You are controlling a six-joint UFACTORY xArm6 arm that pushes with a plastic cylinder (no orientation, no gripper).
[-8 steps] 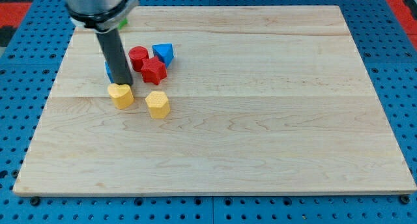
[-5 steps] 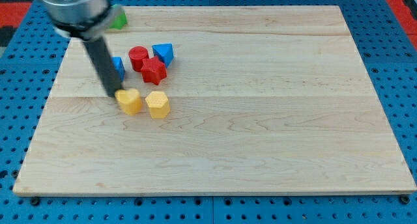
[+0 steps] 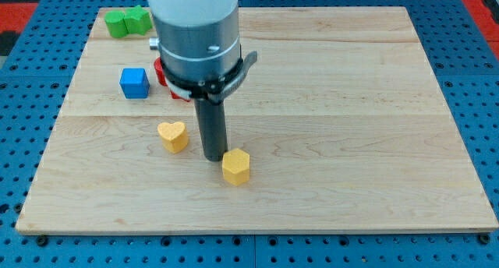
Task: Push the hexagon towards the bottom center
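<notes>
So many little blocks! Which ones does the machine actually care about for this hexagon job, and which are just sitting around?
In the job:
- yellow hexagon, the block to push toward the bottom centre
- my tip, just to the hexagon's upper left
- wooden board

Just lying about:
- yellow heart
- blue cube
- green blocks, top left corner
- red blocks, mostly hidden behind the arm

The light wooden board (image 3: pixel 327 135) carries a yellow hexagon block (image 3: pixel 235 167); left of it lie a yellow heart block (image 3: pixel 172 135), a blue cube (image 3: pixel 134 82) and green blocks (image 3: pixel 129 22).
</notes>
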